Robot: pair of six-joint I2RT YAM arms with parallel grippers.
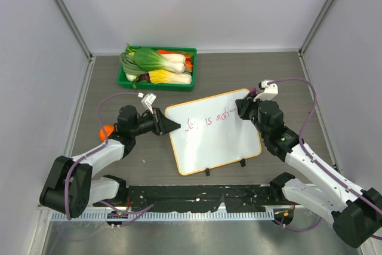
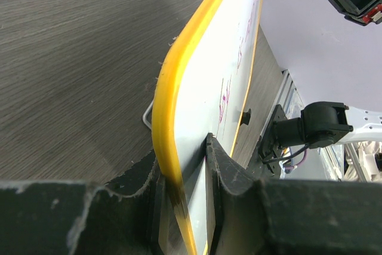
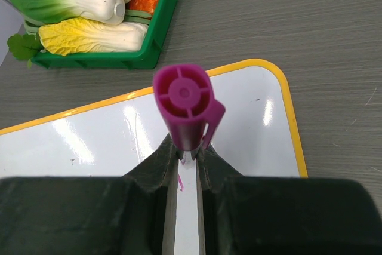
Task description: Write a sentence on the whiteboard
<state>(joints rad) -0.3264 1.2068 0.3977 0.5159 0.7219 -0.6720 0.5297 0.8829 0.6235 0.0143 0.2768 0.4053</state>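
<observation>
Whiteboard, orange-rimmed, sits on the dark wood-grain table between our two arms, its two black feet toward the near edge. Our left gripper is clamped on the board's left rim. Our right gripper grasps a purple marker, tip at the board's upper right. The sentence runs in thin pink cursive across the upper half; we cannot read it clearly. Farther back, a green tray of vegetables rests before pale grey walls.
</observation>
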